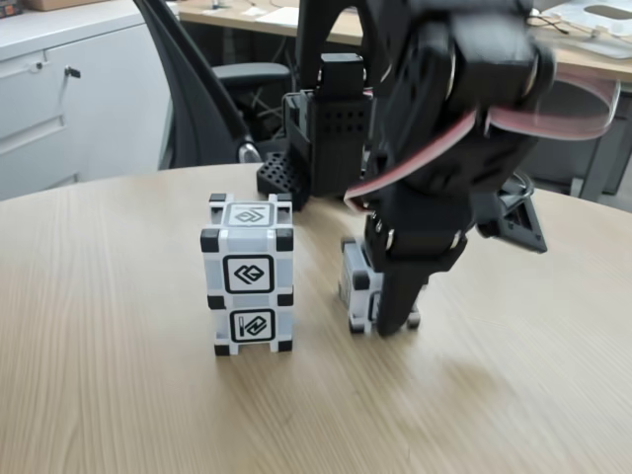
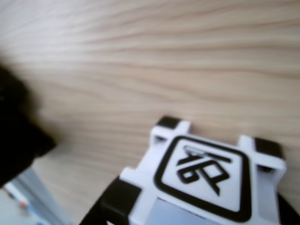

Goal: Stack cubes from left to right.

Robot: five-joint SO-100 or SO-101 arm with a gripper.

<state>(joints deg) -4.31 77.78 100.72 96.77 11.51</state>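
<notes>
1. The fixed view stood at the near edge of the round wooden table [image 1: 118,375], a little above its top, and looked level-to-slightly-down across it toward the arm's base [image 1: 326,148] at the far side and the office chair [image 1: 197,89] beyond.
2. It sat at middling range, taking in the two-cube stack [image 1: 251,274] left of centre and the lone cube [image 1: 359,286] to its right.
3. The wrist view looked steeply down from very close, blurred, at the table's grain [image 2: 150,56].
4. Both views shared the table and a cube [image 2: 206,183], seemingly the lone one.
</notes>
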